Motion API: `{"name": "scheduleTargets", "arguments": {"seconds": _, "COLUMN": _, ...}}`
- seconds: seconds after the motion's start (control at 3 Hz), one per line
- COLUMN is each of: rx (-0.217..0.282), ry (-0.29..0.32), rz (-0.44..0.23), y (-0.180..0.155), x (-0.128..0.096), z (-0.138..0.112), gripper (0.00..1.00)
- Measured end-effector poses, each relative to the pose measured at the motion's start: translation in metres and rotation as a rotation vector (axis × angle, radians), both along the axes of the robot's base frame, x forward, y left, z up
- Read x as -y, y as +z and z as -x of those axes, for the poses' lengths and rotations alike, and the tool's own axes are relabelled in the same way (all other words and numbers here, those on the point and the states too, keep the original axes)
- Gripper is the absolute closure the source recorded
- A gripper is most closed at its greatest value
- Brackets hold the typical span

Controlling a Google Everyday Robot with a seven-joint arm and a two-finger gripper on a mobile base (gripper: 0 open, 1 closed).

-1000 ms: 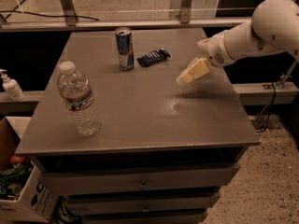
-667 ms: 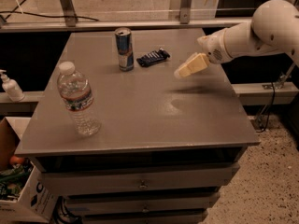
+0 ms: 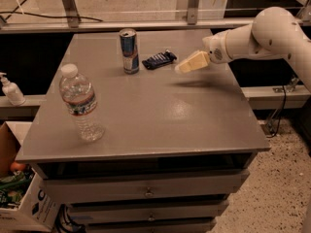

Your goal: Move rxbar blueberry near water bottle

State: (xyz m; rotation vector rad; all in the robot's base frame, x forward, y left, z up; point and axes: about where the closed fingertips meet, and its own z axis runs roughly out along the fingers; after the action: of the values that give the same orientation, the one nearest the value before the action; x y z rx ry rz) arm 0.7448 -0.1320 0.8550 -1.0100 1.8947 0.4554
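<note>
The rxbar blueberry [image 3: 159, 59], a flat dark navy wrapper, lies on the grey table [image 3: 146, 110] toward the back, just right of a blue-and-silver drink can [image 3: 129, 51]. The water bottle [image 3: 80, 102], clear with a white cap and a red-and-blue label, stands upright near the table's front left. My gripper [image 3: 182, 67], with cream-coloured fingers, hovers above the table just right of the bar, apart from it, on the white arm [image 3: 262, 33] that reaches in from the right.
A soap dispenser [image 3: 10, 89] stands on a ledge left of the table. A cardboard box [image 3: 19, 198] with items sits on the floor at the lower left. A metal rail [image 3: 146, 24] runs behind the table. Drawers are below the tabletop.
The gripper has moved left and toward the back of the table, closer to the bar. The bar, can and bottle have not moved.
</note>
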Motion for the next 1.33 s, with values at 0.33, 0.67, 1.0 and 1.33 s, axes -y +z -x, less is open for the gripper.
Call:
{"name": "scheduleTargets", "arguments": {"seconds": 0.33, "rx": -0.003, "ry": -0.028, "rz": -0.061, "y": -0.008, "x": -0.002, "z": -0.021, "gripper": 0.00}}
{"name": "scheduleTargets", "arguments": {"seconds": 0.67, "rx": -0.006, "ry": -0.027, "rz": -0.097, "y": -0.014, "x": -0.012, "z": -0.034, "gripper": 0.00}}
{"name": "scheduleTargets", "arguments": {"seconds": 1.0, "rx": -0.012, "ry": -0.013, "rz": -0.122, "y": -0.018, "x": -0.026, "z": -0.042, "gripper": 0.00}}
{"name": "scheduleTargets", "arguments": {"seconds": 1.33, "rx": -0.018, "ry": 0.013, "rz": -0.133, "y": -0.023, "x": -0.041, "z": -0.044, "gripper": 0.00}}
